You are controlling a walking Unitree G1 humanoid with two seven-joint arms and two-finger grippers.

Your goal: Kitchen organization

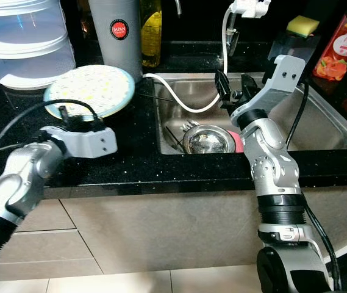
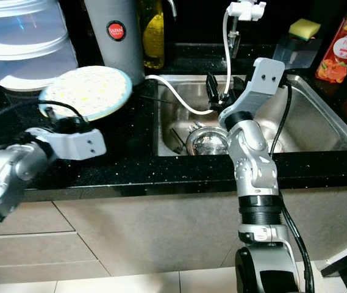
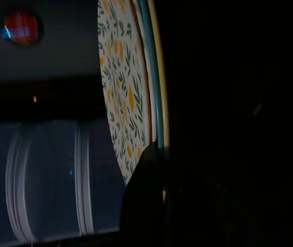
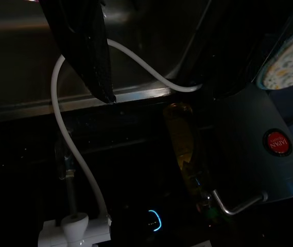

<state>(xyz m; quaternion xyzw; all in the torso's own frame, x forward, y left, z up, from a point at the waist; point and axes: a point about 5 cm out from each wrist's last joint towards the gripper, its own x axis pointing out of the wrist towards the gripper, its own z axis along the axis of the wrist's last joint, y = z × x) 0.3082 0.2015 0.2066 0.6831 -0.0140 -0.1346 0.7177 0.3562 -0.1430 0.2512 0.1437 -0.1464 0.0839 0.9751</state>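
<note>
Black speckled stone counter (image 1: 136, 165) with a steel sink (image 1: 319, 122) set in it. The round floral plate with the blue-yellow rim (image 1: 91, 90) is near the counter's back left. The left pincer (image 1: 69, 114) is at its near rim, gripping the plate and carrying it. The right pincer (image 1: 224, 85) hangs over the sink with fingers apart, holding nothing.

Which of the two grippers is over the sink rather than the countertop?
The right gripper, held above the steel sink near the white hose. The left gripper sits over the black countertop at the patterned plate.
</note>
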